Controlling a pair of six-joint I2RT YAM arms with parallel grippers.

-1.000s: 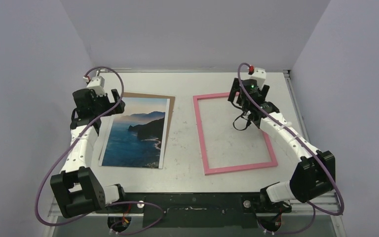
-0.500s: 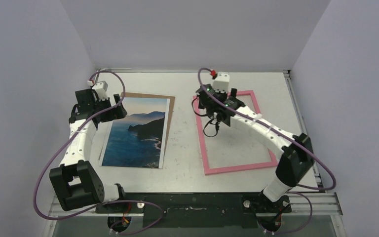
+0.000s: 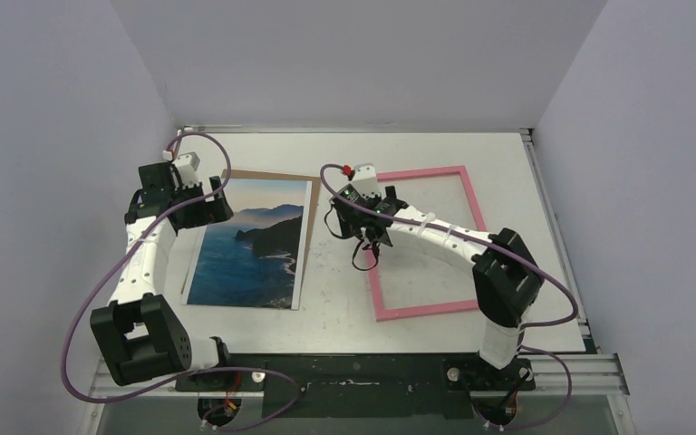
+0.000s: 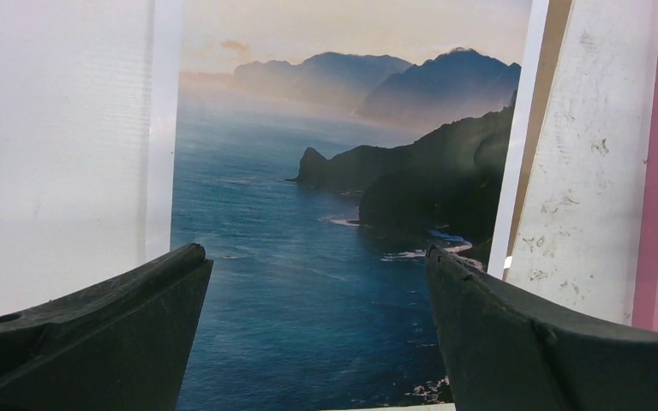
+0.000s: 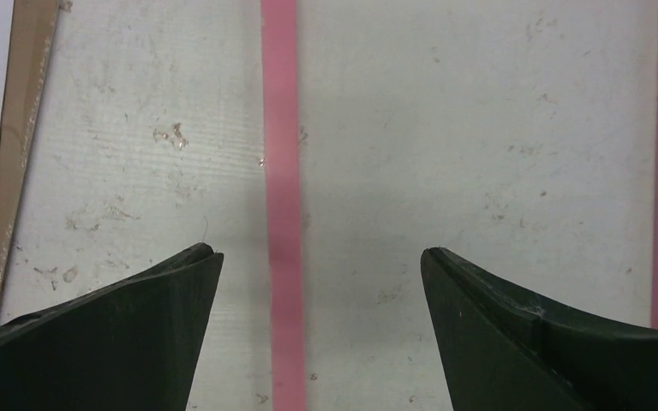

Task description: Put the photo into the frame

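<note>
The photo (image 3: 246, 243), a blue sea-and-mountain print with a white border, lies flat at the left of the table on a brown backing board (image 3: 315, 192). The pink frame (image 3: 428, 309) lies flat at the right. My left gripper (image 3: 215, 199) is open and empty above the photo's far left part. In the left wrist view its open gripper (image 4: 315, 251) frames the photo (image 4: 334, 205). My right gripper (image 3: 367, 231) is open and empty above the frame's left bar. The right wrist view shows that bar (image 5: 281, 171) between the tips of the open gripper (image 5: 319, 250).
The backing board's edge shows beside the photo in the left wrist view (image 4: 541, 128) and at the left of the right wrist view (image 5: 26, 128). Grey walls close in the table on three sides. A metal rail (image 3: 544, 186) runs along the right edge.
My right arm has swept left from the frame's far right corner to its left bar. The left gripper has barely shifted. Photo and frame lie where they were.
</note>
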